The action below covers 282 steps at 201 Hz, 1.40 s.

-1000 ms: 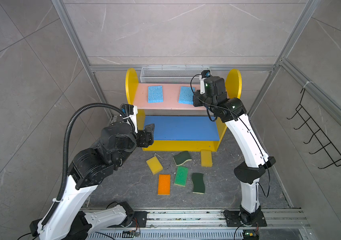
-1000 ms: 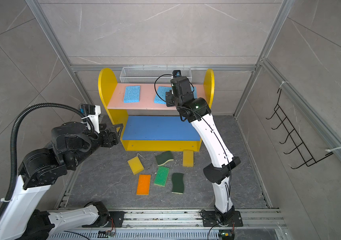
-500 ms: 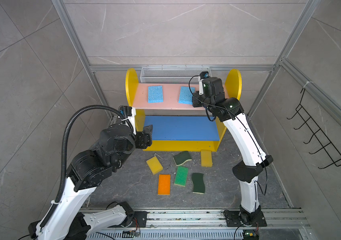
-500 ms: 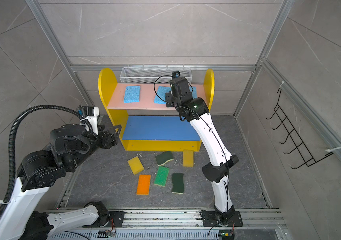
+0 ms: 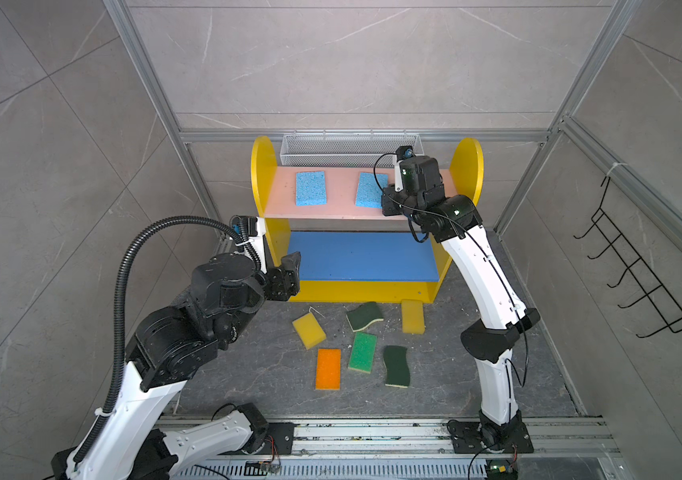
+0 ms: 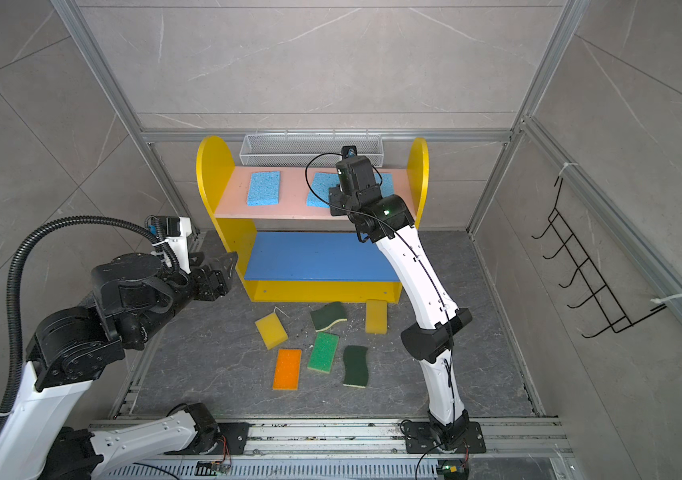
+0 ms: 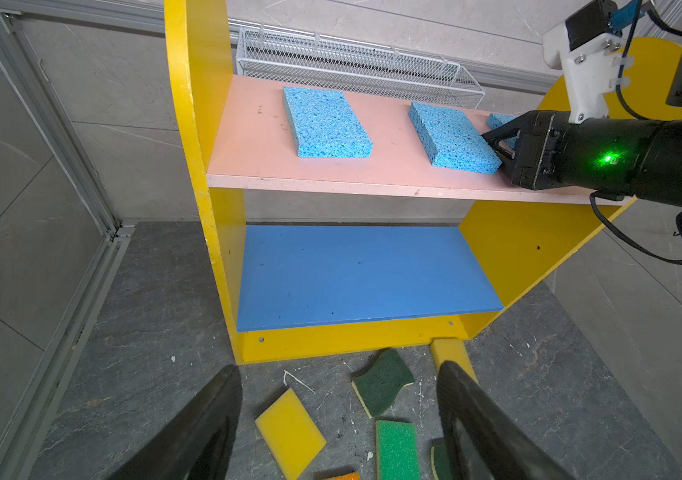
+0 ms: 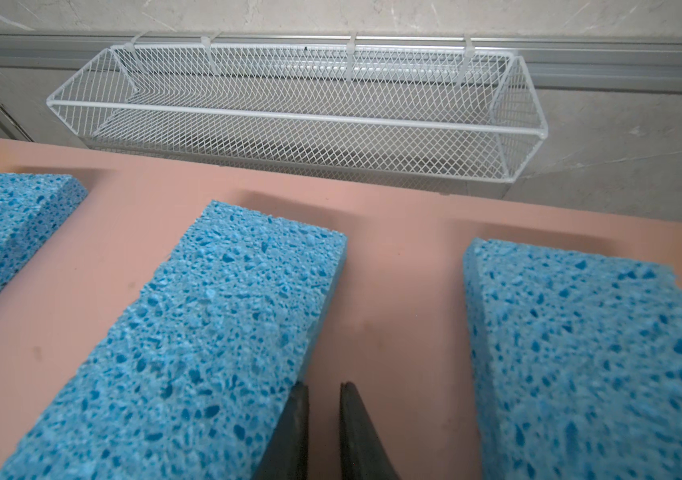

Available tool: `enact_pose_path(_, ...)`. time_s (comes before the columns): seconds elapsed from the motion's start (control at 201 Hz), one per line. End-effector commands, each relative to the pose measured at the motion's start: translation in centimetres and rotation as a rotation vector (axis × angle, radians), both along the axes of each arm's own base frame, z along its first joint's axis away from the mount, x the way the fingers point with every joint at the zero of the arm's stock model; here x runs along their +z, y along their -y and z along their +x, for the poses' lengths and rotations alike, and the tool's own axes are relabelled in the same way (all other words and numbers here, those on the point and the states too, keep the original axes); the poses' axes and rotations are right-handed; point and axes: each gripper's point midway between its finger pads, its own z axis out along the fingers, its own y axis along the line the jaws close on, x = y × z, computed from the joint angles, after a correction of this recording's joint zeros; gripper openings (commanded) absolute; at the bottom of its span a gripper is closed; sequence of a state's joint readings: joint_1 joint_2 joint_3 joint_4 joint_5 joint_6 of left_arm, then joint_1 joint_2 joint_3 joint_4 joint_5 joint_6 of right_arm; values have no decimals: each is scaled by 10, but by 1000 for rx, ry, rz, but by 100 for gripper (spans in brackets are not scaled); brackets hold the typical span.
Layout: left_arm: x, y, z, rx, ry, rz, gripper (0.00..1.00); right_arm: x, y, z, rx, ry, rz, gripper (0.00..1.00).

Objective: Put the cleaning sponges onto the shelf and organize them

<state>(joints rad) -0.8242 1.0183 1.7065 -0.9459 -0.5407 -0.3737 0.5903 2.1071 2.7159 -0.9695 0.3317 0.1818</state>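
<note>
The shelf [image 5: 339, 195] stands at the back. Three light blue sponges lie on its pink board: left [image 5: 310, 188], middle [image 5: 370, 190], right [image 6: 387, 183]. My right gripper [image 8: 325, 386] rests low over the board between the middle sponge [image 8: 214, 332] and the right one [image 8: 592, 353]. Its jaws are nearly together and hold nothing, and one finger touches the middle sponge's edge. My left gripper [image 7: 339, 370] hangs open and empty by the shelf's left front corner. On the floor lie two yellow sponges [image 5: 309, 330] [image 5: 413, 316], two dark green wavy ones [image 5: 365, 316] [image 5: 397, 366], a bright green [image 5: 363, 352] and an orange [image 5: 328, 368].
A white wire-mesh basket [image 5: 349, 149] hangs on the back wall just behind the shelf's top. A black wire hook rack [image 5: 638, 270] is on the right wall. The blue middle board [image 5: 364, 255] is bare. The arms' base rail [image 5: 372, 432] runs along the front.
My right gripper has edged slightly left along the pink board. The left arm has drifted a little to the left. The middle blue sponge has shifted slightly left; the other sponges lie where they were.
</note>
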Motion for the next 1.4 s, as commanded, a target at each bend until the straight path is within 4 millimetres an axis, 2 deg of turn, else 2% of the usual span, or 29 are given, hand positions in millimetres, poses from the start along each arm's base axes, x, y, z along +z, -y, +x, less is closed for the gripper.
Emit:
enact_pose_path(0.0,8,-6,0,20,37,-10,76,-5,-6,2,13,-15,22,19)
enact_pose_path(0.289,5,-4,0,12,27,-15,76,-5,-7,7,-7,-4,26,24)
enact_pose_path(0.747,5,-2,-1,0,22,-20,74,-7,-8,19,-35,25,12,37)
enact_pose_path(0.961,3,1,0,-7,18,-21,74,-5,-11,18,-27,36,3,44)
enact_pose_path(1.165,2,4,2,-9,12,-16,74,16,7,3,-60,65,-10,52)
enact_pose_path(1.399,0,8,4,-14,2,-21,73,61,4,-30,-9,167,-6,54)
